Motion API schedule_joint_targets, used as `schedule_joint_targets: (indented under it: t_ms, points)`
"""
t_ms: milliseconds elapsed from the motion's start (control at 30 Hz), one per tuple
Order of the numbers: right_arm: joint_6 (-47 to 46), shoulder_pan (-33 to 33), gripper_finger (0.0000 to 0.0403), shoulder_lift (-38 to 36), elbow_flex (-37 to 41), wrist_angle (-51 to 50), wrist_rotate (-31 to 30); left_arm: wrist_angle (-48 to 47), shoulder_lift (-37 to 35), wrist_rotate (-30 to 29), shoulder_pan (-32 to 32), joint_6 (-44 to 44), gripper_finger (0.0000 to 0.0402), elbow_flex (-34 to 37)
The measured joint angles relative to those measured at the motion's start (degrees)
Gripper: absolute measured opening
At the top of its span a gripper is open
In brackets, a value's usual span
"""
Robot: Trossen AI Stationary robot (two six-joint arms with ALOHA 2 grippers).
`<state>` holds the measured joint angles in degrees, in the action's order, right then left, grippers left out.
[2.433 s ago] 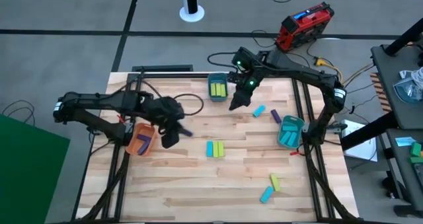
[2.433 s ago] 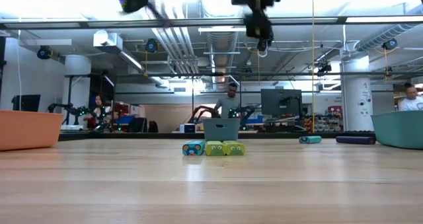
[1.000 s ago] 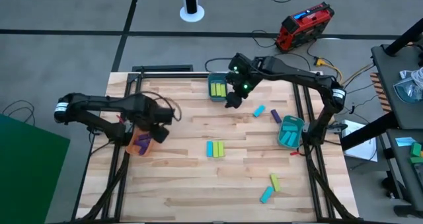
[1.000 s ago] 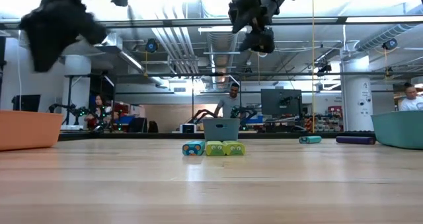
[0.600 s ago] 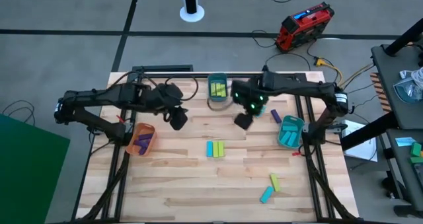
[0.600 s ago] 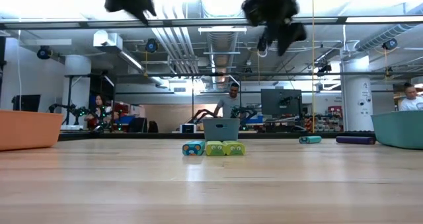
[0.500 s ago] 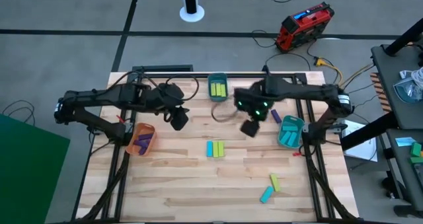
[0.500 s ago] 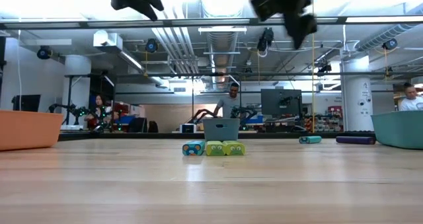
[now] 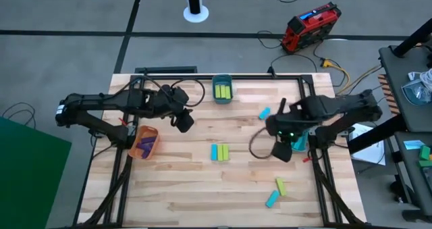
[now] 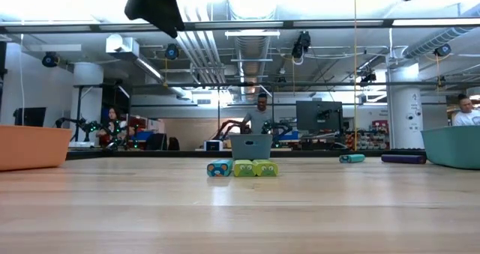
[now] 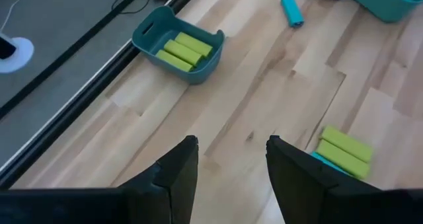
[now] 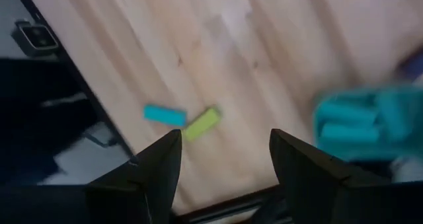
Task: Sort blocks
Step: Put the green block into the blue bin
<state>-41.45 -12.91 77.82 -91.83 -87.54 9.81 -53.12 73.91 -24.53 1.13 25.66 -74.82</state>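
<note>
Since the earlier frames the right pincer (image 9: 281, 150) had swung away from the dark teal bin (image 9: 222, 91) at the far edge and across to the right side, hanging beside the teal bin (image 9: 298, 142); the left pincer (image 9: 183, 123) had moved away from the orange bin (image 9: 144, 142) and sat over the tabletop (image 9: 202, 182) left of centre. Both pincers stood spread and empty, as each wrist view showed.

Nearest, a yellow-green and cyan pair (image 9: 275, 192) lay loose by the front right. Mid-table sat the row of three blocks (image 9: 220, 152), one cyan and two yellow-green, side by side and touching. Farther off, a cyan block (image 9: 264, 113) lay near the teal bin, and yellow-green ones filled the dark teal bin.

These bars looked light, rigid and smooth, probably plastic, so likely to skid if nudged. Gripping across the narrow width at mid-length seemed best; the touching row would need the fingers worked in from an outer bar.
</note>
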Motion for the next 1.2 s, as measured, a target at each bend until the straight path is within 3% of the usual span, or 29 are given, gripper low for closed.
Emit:
schedule_joint_targets:
  t_ms: [267,500,633,833,1200]
  points:
    - [-27.5,-11.0,0.0219,-0.5,2.1,2.0,0.2,0.1,0.0,0.0,0.0,-3.4,0.0157,0.0]
    - [-47.6,-21.3,0.0219,1.6,9.0,6.7,0.0,0.2,0.0,0.0,0.0,-5.8,0.0157,0.0]
    - [-53.7,-24.8,0.0219,1.6,15.3,12.7,0.2,0.6,0.0,0.1,0.0,-7.9,0.0157,0.0]
    - [-60.0,-27.3,0.0219,1.3,24.9,23.3,-1.0,1.7,0.0,6.1,0.0,-10.8,0.0157,-0.4]
    - [-65.2,-26.9,0.0219,7.0,37.3,37.4,-2.3,5.8,0.1,6.0,0.0,-13.6,0.0157,-0.4]
